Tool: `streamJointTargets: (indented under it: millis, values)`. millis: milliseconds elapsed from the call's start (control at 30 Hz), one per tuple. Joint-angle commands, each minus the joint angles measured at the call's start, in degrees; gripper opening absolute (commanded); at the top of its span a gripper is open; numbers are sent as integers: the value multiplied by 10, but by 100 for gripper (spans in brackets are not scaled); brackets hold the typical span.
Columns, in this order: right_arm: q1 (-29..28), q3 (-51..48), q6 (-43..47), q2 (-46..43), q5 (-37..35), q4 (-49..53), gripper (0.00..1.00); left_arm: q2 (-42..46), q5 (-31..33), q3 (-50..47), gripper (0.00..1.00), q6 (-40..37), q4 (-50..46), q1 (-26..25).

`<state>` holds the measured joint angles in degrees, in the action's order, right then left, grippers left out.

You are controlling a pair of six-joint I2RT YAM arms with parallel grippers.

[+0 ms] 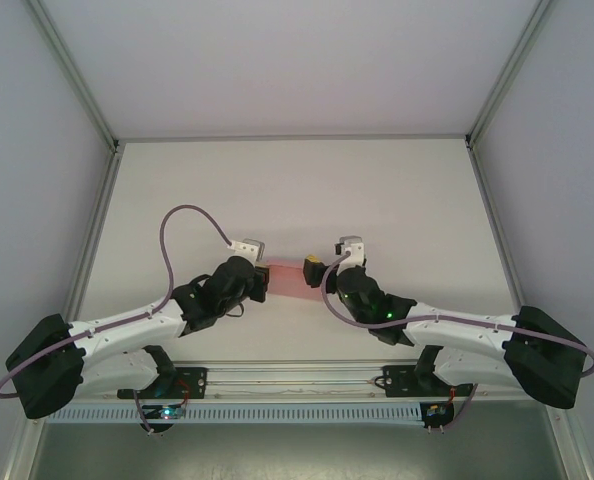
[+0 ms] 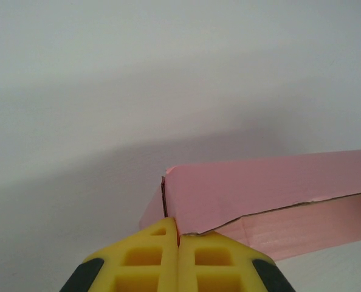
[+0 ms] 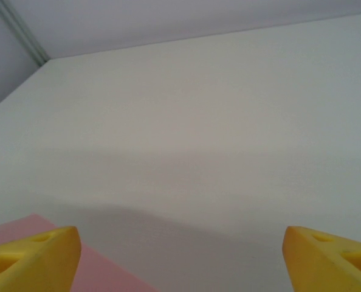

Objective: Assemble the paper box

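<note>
The paper box (image 1: 287, 278) is pink card, lying low over the white table between my two grippers. In the left wrist view the paper box (image 2: 271, 194) stretches off to the right, with a folded flap below its top panel. My left gripper (image 2: 178, 240) is shut, its yellow pads pinching the box's near corner edge. From above, the left gripper (image 1: 264, 281) sits at the box's left end. My right gripper (image 1: 311, 271) is at the box's right end. The right gripper (image 3: 180, 261) is open wide with nothing between its fingers. A corner of the paper box (image 3: 101, 277) lies beside its left finger (image 3: 34, 258).
The white table (image 1: 297, 190) stretches bare behind the grippers to the back wall. Grey enclosure walls with metal corner posts (image 1: 72, 70) close in both sides. A slotted rail (image 1: 297, 410) runs along the near edge by the arm bases.
</note>
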<state>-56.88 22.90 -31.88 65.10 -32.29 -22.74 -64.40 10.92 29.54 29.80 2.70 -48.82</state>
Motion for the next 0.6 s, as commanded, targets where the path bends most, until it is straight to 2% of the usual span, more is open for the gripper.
streamJointTargets:
  millis: [0,333,367,467,567]
  values:
    - [0,13,-40,-1,-30,38,85,-18,-13,-14,0,-3,-112,-15]
    - [17,-20,-123,-11,3,86,80,-25,-3,-9,0,-11,-108,-23]
    - [19,-25,-133,-9,8,85,77,-26,-3,-8,0,-11,-107,-23]
    - [20,-33,-151,1,18,93,69,-23,-13,-1,9,-15,-113,-24]
    - [20,-35,-162,5,36,103,66,-16,-26,7,14,-17,-119,-24]
